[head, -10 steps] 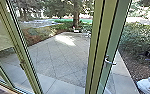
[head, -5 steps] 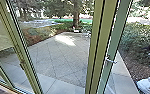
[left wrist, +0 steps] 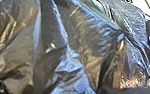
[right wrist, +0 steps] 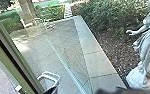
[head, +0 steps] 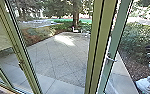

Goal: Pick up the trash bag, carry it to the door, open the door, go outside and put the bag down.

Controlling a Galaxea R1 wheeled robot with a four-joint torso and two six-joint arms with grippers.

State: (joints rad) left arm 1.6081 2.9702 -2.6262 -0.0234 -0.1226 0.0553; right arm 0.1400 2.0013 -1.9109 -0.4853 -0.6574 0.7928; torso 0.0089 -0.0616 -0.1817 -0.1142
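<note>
Creased dark trash bag [left wrist: 66,50], just beside left pincer [left wrist: 122,90], clenched or released, cannot tell

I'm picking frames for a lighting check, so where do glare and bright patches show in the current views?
Head view: a bright sunlit patch on the paving, with brightness washing out parts of the background. Left wrist view: bluish-white glints along creases in the trash bag. Right wrist view: the statue is very bright, and a pale streak, perhaps a reflection, crosses the paving.
</note>
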